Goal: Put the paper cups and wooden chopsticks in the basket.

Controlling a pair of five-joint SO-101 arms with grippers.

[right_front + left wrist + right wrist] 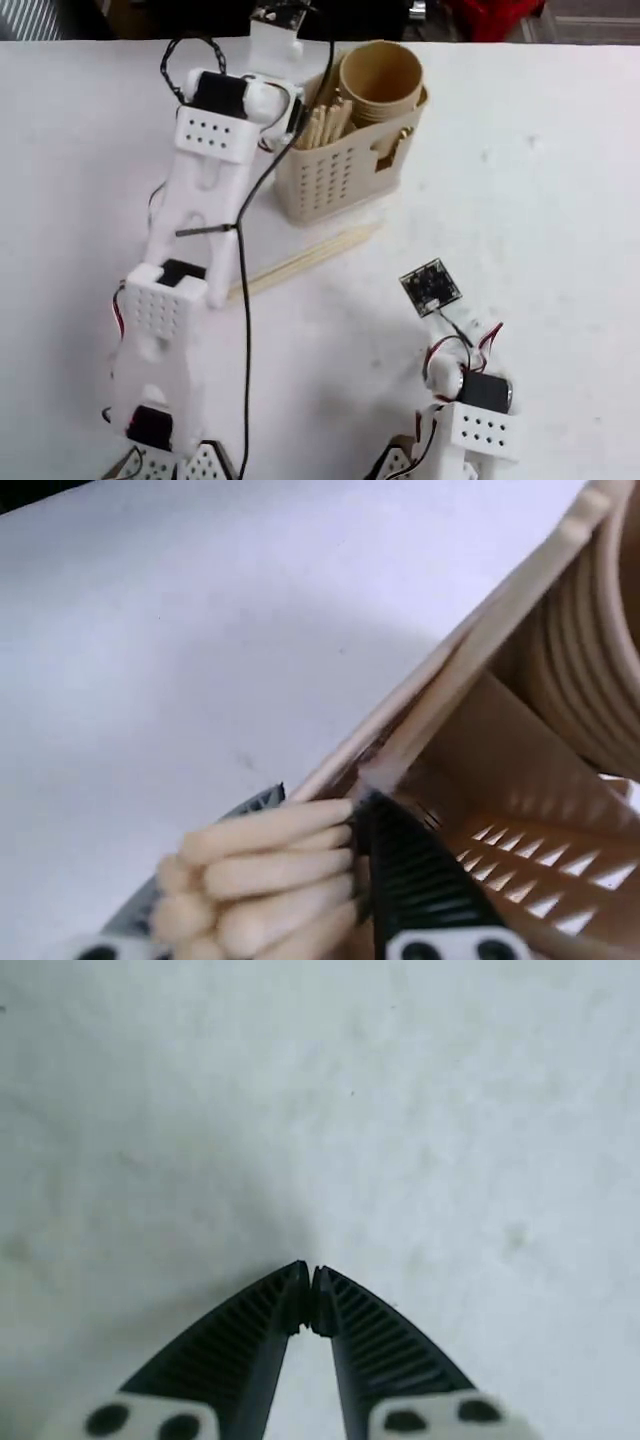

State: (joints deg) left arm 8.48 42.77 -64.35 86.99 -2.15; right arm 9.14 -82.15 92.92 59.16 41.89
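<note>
Left of centre, far side: left gripper (pixel 318 800), clenched on a bundle of wooden chopsticks (pixel 262 878), butt ends bunched between the jaws. Sits at the left end of the basket (pixel 330 185), with the bundle leaning inside it against the left wall. Not yet let go.

Along the basket's near side, flat on the counter (pixel 540 200): a pale wooden strip (pixel 300 262), possibly further chopsticks; cannot tell for certain. Lies clear of the basket's near edge.

In the right part of the basket: stacked paper cups (pixel 380 75), upright, mouths up, just beside the standing chopsticks.

Near right: right gripper (pixel 308 1295), closed on nothing, tips meeting, over bare counter, well apart from the basket.

Handling, as judged:
- **Chopsticks:** light, stiff and smooth. Prone to fan out or slide past one another in a bundle. Best pinched across the whole bundle near mid-length, or near the top ends when stood upright.
- **Pieces lying flat:** little edge to pinch. Likely a hold from the sides, jaws low against the counter.
- **Paper cups:** light, thin-walled, easily crushed. Best taken at the rolled rim, or with a gentle squeeze across the wall.
- **Basket:** probably light enough to shift if nudged on release.
</note>
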